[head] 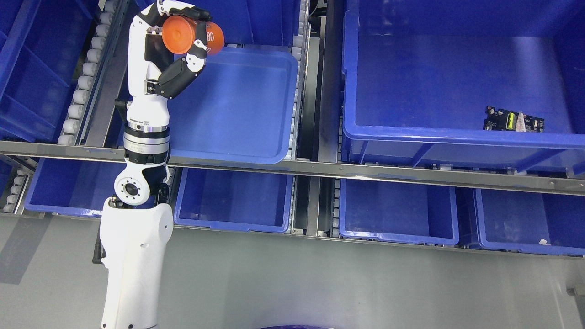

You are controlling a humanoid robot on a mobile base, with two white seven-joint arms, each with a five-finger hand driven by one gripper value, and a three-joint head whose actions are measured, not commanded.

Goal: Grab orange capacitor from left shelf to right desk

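Observation:
My left hand [185, 32] is shut on an orange capacitor [192, 35], a short orange cylinder with white print on its side. The hand holds it lying on its side above the far left corner of a shallow blue bin [237, 109] on the upper shelf. Black and white fingers wrap over the top and under the capacitor. The left arm reaches up from the lower left. My right arm is not in view.
A large deep blue bin [457, 82] at the right holds a small black circuit board [513, 121]. A metal shelf rail [365, 171] runs across. Several blue bins [397, 214] sit on the lower shelf. Roller tracks [84, 77] line the left side.

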